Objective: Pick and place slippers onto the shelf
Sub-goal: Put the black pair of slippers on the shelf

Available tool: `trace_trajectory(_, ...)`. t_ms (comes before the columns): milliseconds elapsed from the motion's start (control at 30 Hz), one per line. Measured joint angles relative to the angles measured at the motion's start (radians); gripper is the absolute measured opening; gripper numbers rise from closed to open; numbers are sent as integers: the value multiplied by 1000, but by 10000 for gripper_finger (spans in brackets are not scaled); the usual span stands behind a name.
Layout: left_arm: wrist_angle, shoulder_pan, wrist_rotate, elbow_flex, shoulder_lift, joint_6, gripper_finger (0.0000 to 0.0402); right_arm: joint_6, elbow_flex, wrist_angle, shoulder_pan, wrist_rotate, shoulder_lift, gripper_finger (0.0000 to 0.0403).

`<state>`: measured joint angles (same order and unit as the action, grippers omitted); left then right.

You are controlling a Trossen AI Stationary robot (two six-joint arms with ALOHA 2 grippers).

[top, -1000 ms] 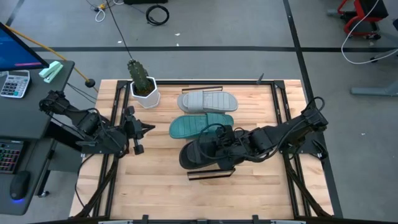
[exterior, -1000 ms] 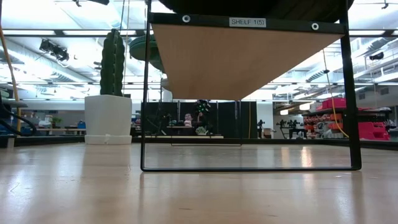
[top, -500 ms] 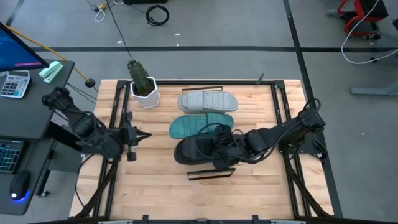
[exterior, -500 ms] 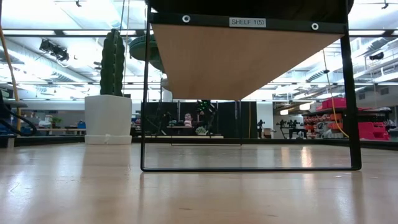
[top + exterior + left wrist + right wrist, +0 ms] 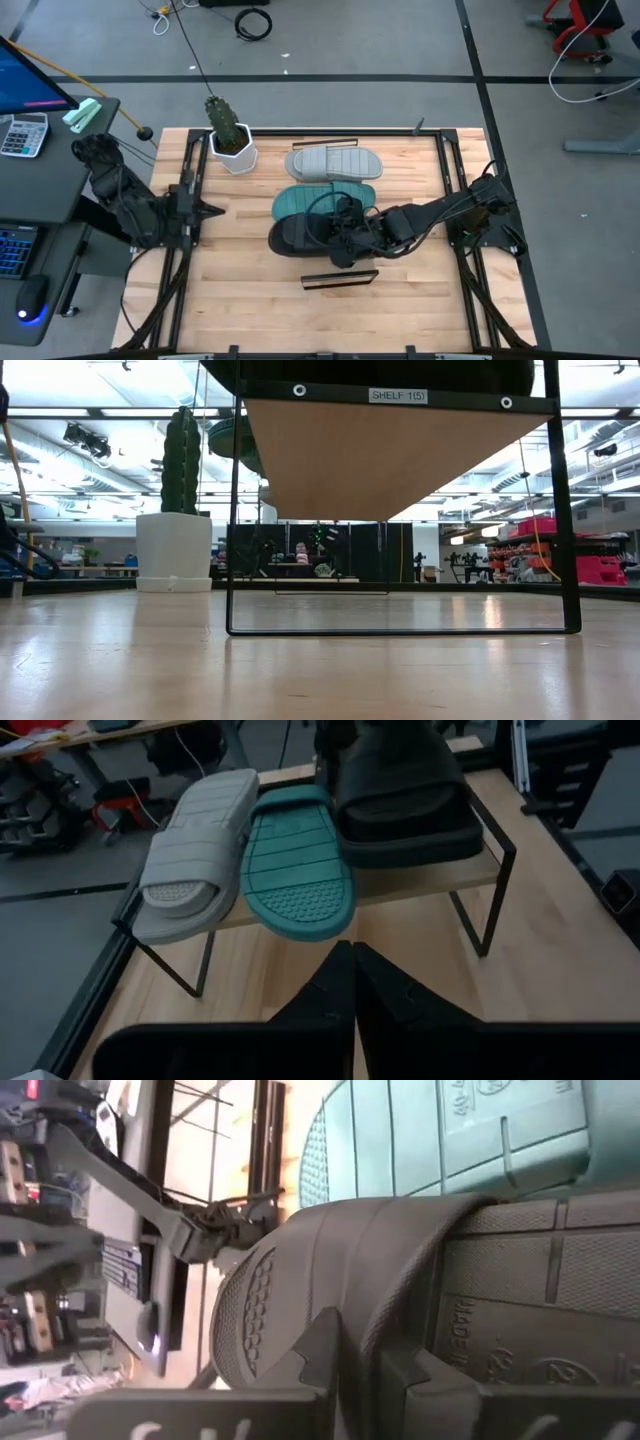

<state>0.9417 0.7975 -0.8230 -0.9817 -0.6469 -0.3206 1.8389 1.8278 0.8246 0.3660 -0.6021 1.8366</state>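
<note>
Three slippers are side by side on or above the light-wood shelf (image 5: 420, 880): light grey (image 5: 333, 162) (image 5: 190, 850) farthest, teal (image 5: 325, 201) (image 5: 295, 865) in the middle, black (image 5: 305, 236) (image 5: 405, 805) nearest. All three toes point toward the table's left and overhang the board's edge. My right gripper (image 5: 345, 238) (image 5: 362, 1365) reaches in from the right and is shut on the black slipper. My left gripper (image 5: 208, 210) (image 5: 352, 970) is shut, holds nothing and hovers left of the shelf. The low view shows the shelf's underside (image 5: 390, 455) and dark frame. My right gripper pinches the black slipper's strap between its two fingers (image 5: 320, 1345), one on the footbed side and one outside. It comes from the table's right, roughly along the slipper. The slipper is held above the shelf board beside the teal one.
A white pot with a cactus (image 5: 230, 148) (image 5: 175, 545) stands at the table's far left, close to the shelf's far rail (image 5: 325, 143). The near rail (image 5: 340, 278) stands on the slatted tabletop (image 5: 250, 300). A desk with keyboard and calculator sits beyond the left edge.
My right gripper carried the black slipper toward the table's left and slightly farther, so it now hovers close beside the teal slipper. My left arm drew back toward the table's left edge, its gripper staying shut.
</note>
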Motion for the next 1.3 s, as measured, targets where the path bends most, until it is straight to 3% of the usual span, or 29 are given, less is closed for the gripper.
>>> trace_trajectory(233,1,0,-1,0,39,18,22,1,0,1,4,31,0,32)
trace_trajectory(567,1,0,-3,0,39,19,5,-6,0,54,3,77,0,32)
trace_trajectory(800,1,0,-8,0,39,20,22,-5,0,54,7,98,0,32)
trace_trajectory(1100,1,0,-12,0,39,21,5,-5,0,63,10,114,-2,32)
trace_trajectory(1300,1,0,-12,0,39,21,21,-6,0,81,10,132,-2,32)
